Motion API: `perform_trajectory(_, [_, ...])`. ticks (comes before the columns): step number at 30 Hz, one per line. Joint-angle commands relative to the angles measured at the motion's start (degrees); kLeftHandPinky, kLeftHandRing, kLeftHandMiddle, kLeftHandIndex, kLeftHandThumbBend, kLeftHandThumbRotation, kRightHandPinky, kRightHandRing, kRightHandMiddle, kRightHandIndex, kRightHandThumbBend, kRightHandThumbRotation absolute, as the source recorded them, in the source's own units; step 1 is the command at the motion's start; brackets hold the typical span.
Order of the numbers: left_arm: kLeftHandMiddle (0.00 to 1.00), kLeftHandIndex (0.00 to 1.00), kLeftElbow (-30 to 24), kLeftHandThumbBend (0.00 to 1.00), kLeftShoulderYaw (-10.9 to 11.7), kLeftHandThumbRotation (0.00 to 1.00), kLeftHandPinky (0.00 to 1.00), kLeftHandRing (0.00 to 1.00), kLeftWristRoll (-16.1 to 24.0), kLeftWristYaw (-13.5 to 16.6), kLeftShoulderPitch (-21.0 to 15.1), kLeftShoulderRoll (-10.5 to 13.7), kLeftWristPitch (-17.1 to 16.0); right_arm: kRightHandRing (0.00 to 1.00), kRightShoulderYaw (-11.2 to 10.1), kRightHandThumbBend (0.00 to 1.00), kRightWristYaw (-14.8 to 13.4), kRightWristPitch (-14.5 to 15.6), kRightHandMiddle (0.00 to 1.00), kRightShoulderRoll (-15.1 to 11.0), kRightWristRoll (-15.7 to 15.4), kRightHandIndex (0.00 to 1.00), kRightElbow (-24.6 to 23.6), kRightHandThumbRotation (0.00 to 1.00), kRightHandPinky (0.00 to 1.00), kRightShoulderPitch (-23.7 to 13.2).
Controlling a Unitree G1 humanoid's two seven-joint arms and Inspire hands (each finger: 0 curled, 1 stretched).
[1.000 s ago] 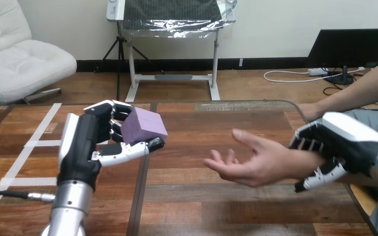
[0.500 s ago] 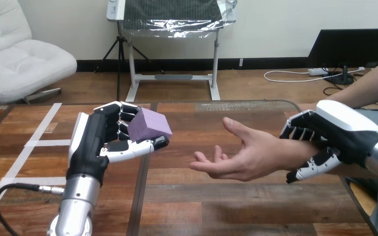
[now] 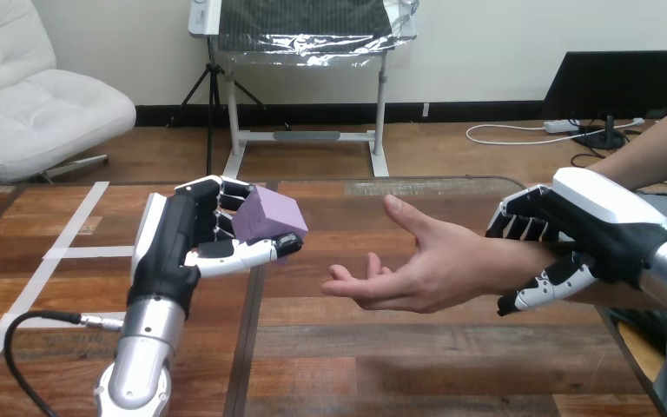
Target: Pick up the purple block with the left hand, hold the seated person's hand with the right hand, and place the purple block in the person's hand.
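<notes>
Your left hand (image 3: 182, 248) is clenched on the purple block (image 3: 269, 221): fingers behind it, thumb along its underside, block held above the table (image 3: 382, 347). Your right hand (image 3: 591, 226) grips the person's wrist (image 3: 508, 265), fingers curled over the top, thumb beneath. The person's hand (image 3: 417, 269) sits palm-up w/ relaxed fingers btw. the two robot hands, near the block but apart from it. Block: matte cube, crisp edges. Table: glossy wood planks.
</notes>
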Motion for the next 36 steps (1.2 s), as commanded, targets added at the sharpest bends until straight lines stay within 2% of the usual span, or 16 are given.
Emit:
perform_trajectory(1, [0.4,0.46,1.8,0.57,-0.8,0.0,0.27,0.33,-0.2,0.4,-6.8,-0.4,-0.6,0.49,0.2,0.84,0.5,1.0,0.53,3.0,1.1,0.55,-0.7,0.05,0.44,0.1])
perform_trajectory(16, [0.41,0.47,7.3,0.6,-3.1,0.0,0.29,0.35,1.1,0.4,-12.9,-1.4,0.5,0.5,0.3,0.83,2.0,3.5,0.54,3.7,1.7,0.56,-3.7,0.08,0.45,0.2])
perform_trajectory(25, [0.43,0.47,11.2,0.61,-4.7,0.0,0.31,0.37,1.8,0.4,-16.3,-2.4,-0.7,0.5,0.2,0.83,2.2,4.4,0.54,4.3,1.4,0.56,-5.5,0.1,0.45,0.5])
perform_trajectory(36, [0.43,0.47,14.1,0.61,-6.9,0.0,0.31,0.37,2.6,-0.2,-19.0,-4.1,-0.5,0.51,0.0,0.83,2.6,5.4,0.54,4.8,1.7,0.57,-7.2,0.12,0.45,1.0])
